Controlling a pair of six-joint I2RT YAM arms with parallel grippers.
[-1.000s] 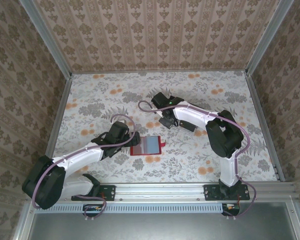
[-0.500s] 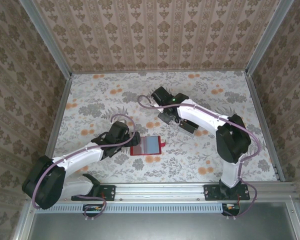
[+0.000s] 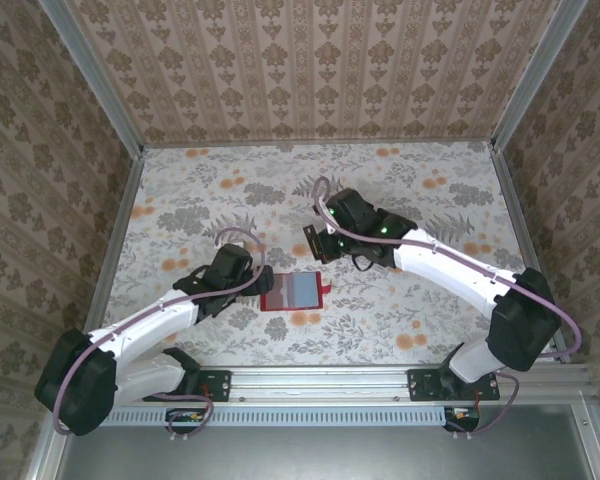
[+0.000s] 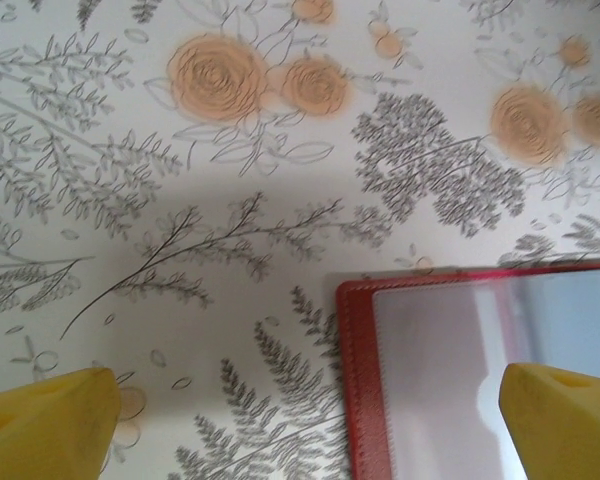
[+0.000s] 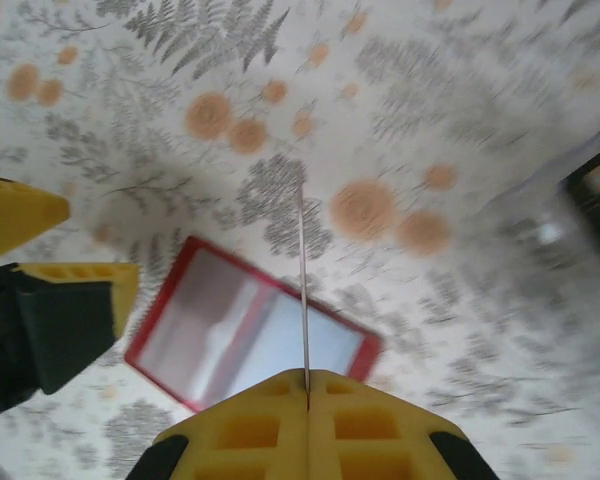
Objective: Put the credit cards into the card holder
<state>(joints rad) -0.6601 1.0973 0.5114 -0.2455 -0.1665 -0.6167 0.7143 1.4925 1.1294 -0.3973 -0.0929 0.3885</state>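
The right fingers [image 5: 240, 430] pinch a credit card [image 5: 302, 270] edge-on, at one o'clock of the open card holder [image 3: 294, 291] on the tabletop [image 3: 200, 200]. The left fingers [image 4: 50, 415], spread, straddle its nine o'clock edge. Unpinned, the holder may skid when the card pushes in.

Left arm reaches low toward two o'clock, left gripper [image 3: 254, 280] with its yellow fingers spread wide. Right arm runs from its elbow toward ten o'clock, right gripper [image 3: 318, 243] pinched on a thin, flat, edge-on credit card [image 5: 303, 280].
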